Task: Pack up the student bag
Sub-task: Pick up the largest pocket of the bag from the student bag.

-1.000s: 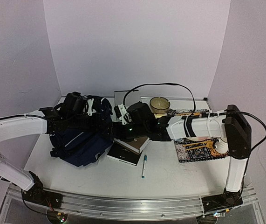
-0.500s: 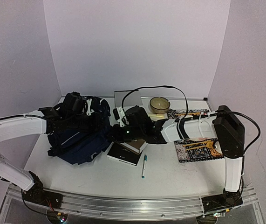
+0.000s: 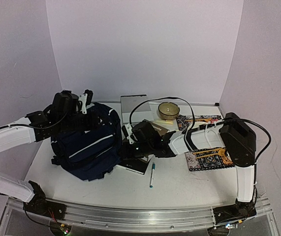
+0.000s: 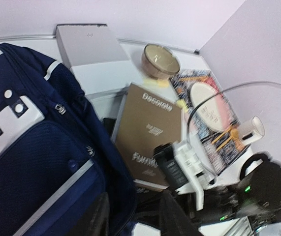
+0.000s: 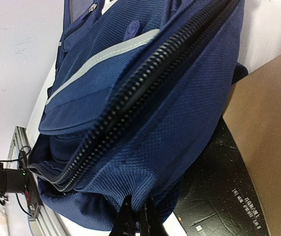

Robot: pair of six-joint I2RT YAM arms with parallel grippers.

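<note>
The student bag [image 3: 88, 142], dark navy with grey stripes, stands on the left half of the table. It fills the left side of the left wrist view [image 4: 37, 147], and its zipper runs across the right wrist view [image 5: 145, 93]. My left gripper [image 3: 85, 101] hangs above the bag's top rear, lifted off it. Its dark fingers stand apart [image 4: 135, 221] with nothing clamped. My right gripper [image 3: 125, 150] reaches in from the right and is shut on a fold of the bag's lower side fabric [image 5: 138, 216].
A brown book [image 4: 150, 132] lies over a black book [image 3: 133, 164] right of the bag, under my right arm. A teal pen [image 3: 152, 175] lies in front. Behind are a grey-and-white box [image 3: 133, 103] and a bowl [image 3: 168, 110]. A patterned mat [image 3: 209, 158] lies at right.
My left gripper opened, let go of the bag and rose up and to the left. My right gripper moved left and down and shut on the bag's side; the bag now stands fuller.
</note>
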